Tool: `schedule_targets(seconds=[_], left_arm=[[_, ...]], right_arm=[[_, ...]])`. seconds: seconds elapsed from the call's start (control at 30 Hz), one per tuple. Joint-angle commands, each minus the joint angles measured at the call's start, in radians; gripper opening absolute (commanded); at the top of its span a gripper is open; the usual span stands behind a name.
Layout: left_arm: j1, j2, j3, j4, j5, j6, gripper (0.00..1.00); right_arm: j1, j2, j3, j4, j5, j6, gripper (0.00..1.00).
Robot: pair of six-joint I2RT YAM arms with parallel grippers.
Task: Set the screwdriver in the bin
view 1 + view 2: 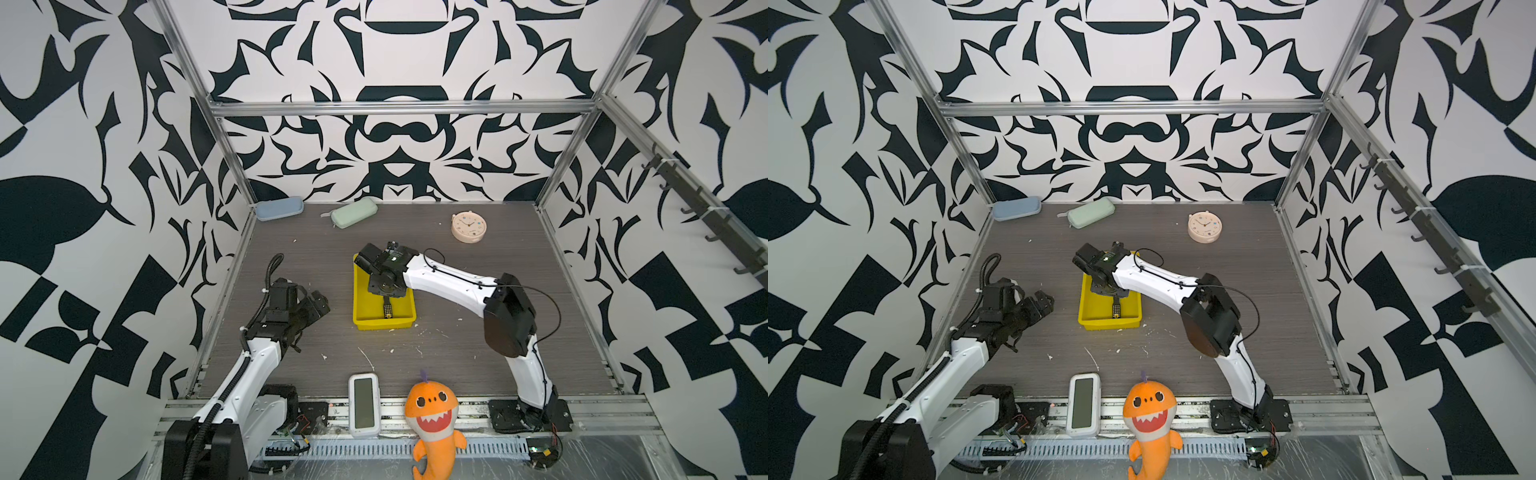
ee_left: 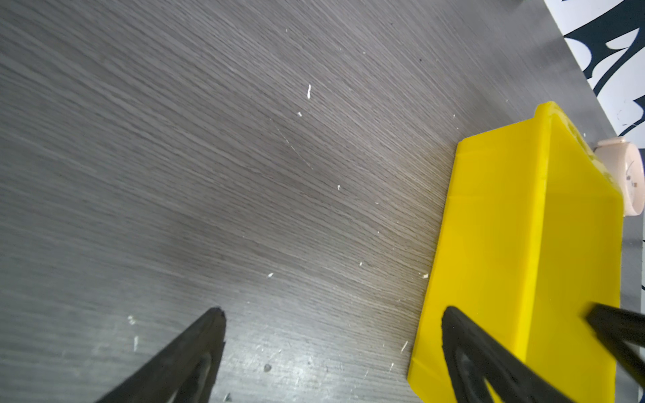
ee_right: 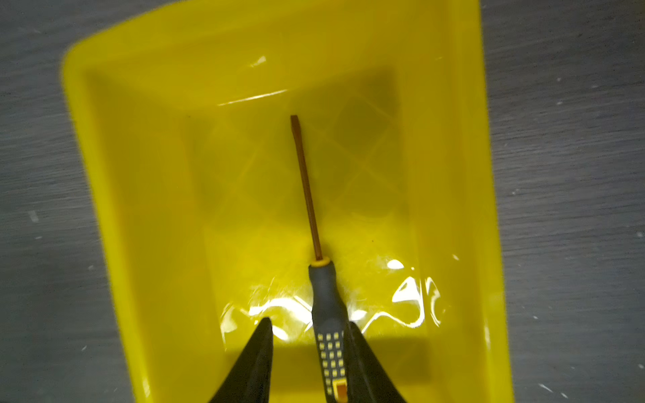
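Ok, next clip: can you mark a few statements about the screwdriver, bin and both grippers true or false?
1. The slim screwdriver with black, yellow-dotted handle lies inside the shallow yellow plastic bin. True.
2. The fingers of the right gripper clamp the handle. False: they stand apart, a gap on one side.
3. The left gripper hangs over the bin. False: it is beside it, open.
4. A round cream clock sits farther back than the bin. True.
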Motion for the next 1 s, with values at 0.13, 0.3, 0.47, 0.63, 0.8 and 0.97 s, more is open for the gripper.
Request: schedule_targets(seconds=[0.13,0.3,0.47,0.63,0.8,0.97], left_arm=[[0.001,-0.002,0.012,-0.015,0.016,-0.011,0.99],[0.001,-0.006,0.006,-0.007,0.020,-0.012,0.99],[0.001,0.013,0.015,-0.014,0.022,-0.012,0.99],[0.001,0.005,0.011,-0.012,0.013,-0.016,0.99],[0.001,0.006,0.010,-0.011,0.014,-0.016,0.99],[0.000,0.014,0.011,-0.005,0.021,-0.015,0.99]], right_arm=[[0.003,-0.279,-0.120,-0.048,0.211,-0.059,0.40],[-0.005,-0.526,-0.321,0.026,0.497,-0.054,0.46],[-0.005,-0.854,-0.841,0.640,0.631,-0.330,1.00],[-0.009,-1.017,-1.185,1.127,0.730,-0.753,1.00],[-0.087,-1.005,-1.372,1.363,0.644,-1.336,1.00],[-0.316,-1.008,-1.485,1.403,0.460,-1.349,1.00]])
